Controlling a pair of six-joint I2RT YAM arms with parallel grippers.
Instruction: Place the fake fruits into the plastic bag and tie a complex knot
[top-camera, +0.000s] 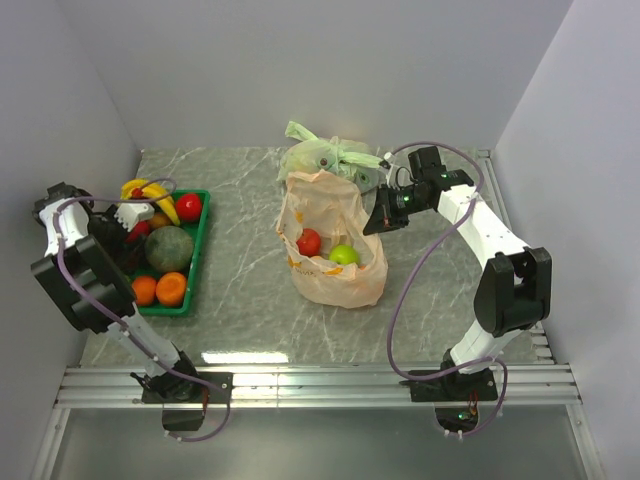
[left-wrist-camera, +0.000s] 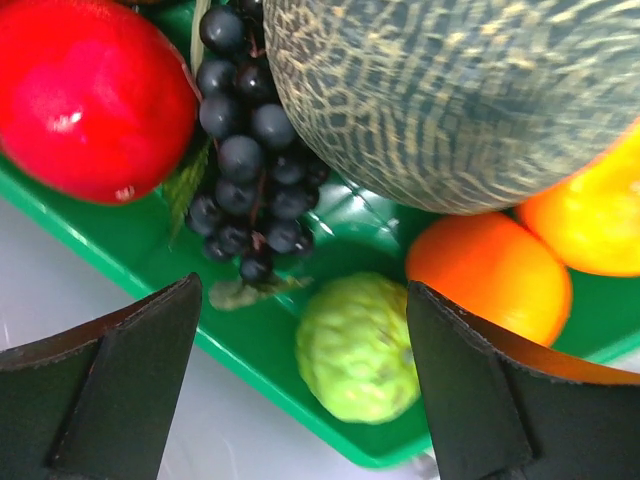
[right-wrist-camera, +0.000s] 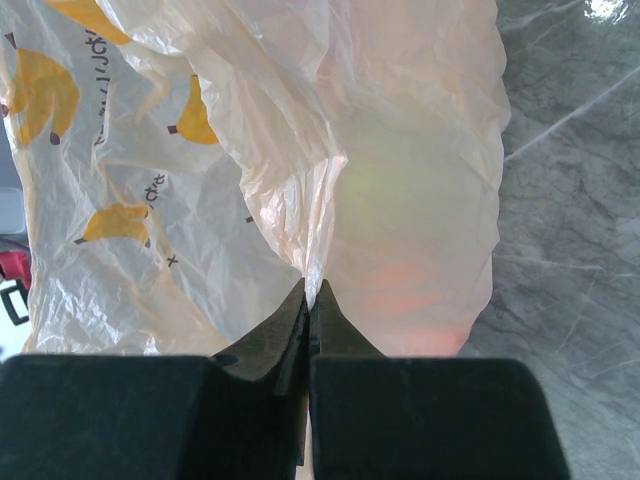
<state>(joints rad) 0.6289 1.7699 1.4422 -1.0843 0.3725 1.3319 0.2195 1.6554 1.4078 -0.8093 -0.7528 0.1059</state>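
Top view: set high above and behind the arm bases, tilted down over the whole tabletop (top-camera: 240, 190); farthest of the three.
Left wrist view: just behind the left pincer (left-wrist-camera: 302, 300), aimed down into the green tray (left-wrist-camera: 130, 250); very near.
Right wrist view: just behind the right pincer (right-wrist-camera: 312, 295), close against the plastic bag (right-wrist-camera: 400, 150); tabletop at right edge.
Shared: tray at left of top view, bag at centre.

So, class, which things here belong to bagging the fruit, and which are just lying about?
Job: peach banana-print bag, pinched by right gripper; small loose fruits; red fruit and green fruit already bagged; open left gripper.
Lying about: large melon; pale green bag; green tray.
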